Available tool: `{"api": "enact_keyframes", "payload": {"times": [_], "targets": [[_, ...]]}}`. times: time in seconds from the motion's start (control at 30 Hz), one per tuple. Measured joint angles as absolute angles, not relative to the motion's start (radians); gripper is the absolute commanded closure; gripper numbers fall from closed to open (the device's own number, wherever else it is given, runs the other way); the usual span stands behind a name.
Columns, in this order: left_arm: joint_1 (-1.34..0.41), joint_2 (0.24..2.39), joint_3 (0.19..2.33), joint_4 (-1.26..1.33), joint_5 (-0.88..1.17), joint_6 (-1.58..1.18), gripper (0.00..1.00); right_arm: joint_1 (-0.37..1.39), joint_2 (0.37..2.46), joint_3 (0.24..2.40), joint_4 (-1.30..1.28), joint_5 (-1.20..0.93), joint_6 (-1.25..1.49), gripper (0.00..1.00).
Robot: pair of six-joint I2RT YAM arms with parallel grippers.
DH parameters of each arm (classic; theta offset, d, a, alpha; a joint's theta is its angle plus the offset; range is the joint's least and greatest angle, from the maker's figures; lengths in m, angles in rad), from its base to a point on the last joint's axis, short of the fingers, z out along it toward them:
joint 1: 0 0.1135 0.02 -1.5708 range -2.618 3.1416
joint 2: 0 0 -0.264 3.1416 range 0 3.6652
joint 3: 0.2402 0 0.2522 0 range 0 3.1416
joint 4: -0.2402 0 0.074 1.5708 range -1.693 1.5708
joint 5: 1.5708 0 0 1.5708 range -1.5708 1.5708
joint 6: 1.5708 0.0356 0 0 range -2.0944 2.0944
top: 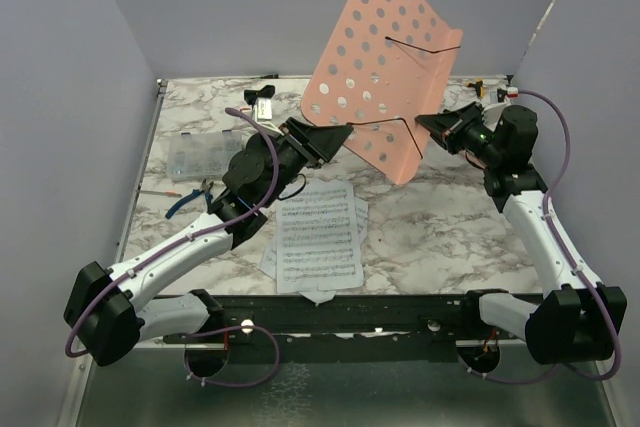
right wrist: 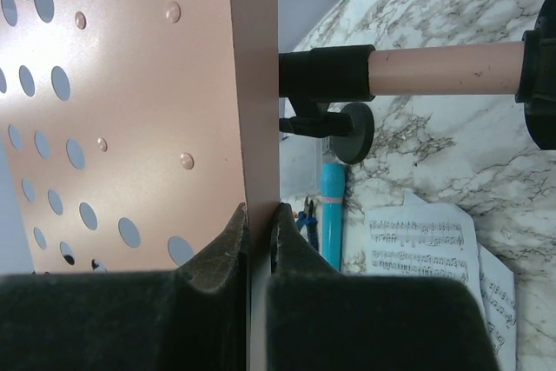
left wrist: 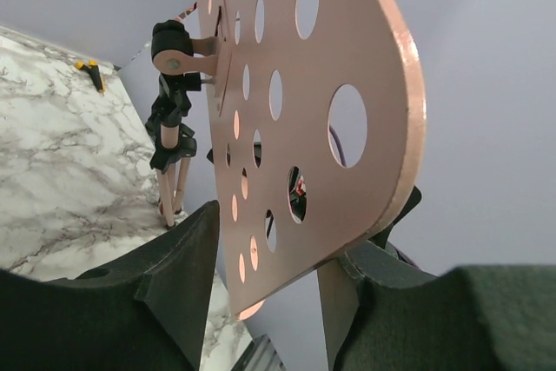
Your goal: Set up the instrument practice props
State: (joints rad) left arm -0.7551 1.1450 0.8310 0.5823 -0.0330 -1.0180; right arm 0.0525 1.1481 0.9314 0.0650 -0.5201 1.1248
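The pink music stand panel (top: 385, 57) with punched holes stands tilted at the back middle. Its tripod legs (left wrist: 171, 188) show in the left wrist view, and its pole (right wrist: 443, 71) in the right wrist view. My right gripper (top: 425, 125) is shut on the panel's lower right edge (right wrist: 259, 154). My left gripper (top: 335, 137) is open, its jaws standing either side of the panel's lower left corner (left wrist: 261, 241). White sheet-music pages (top: 318, 232) lie flat in front of the stand. The blue toy microphone (right wrist: 333, 210) lies beside them. I cannot make out the black mic stand.
A clear compartment box (top: 198, 154) sits at the left. Blue-handled pliers (top: 190, 197) lie beside the left arm. Small items (top: 262, 102) lie near the back wall. Grey walls close in the table on three sides.
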Motion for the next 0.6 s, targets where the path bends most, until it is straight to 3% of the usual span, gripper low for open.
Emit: {"api": "enact_keyframes", "payload": {"times": [0.5, 0.6], "targets": [[-0.784, 1.166, 0.905, 0.600, -0.107, -1.001, 0.76, 0.059, 1.118, 0.931, 0.066, -0.518, 1.145, 0.99], [-0.786, 1.167, 0.905, 0.595, -0.129, -0.999, 0.91, 0.059, 1.114, 0.931, 0.065, -0.511, 1.145, 0.99]]}}
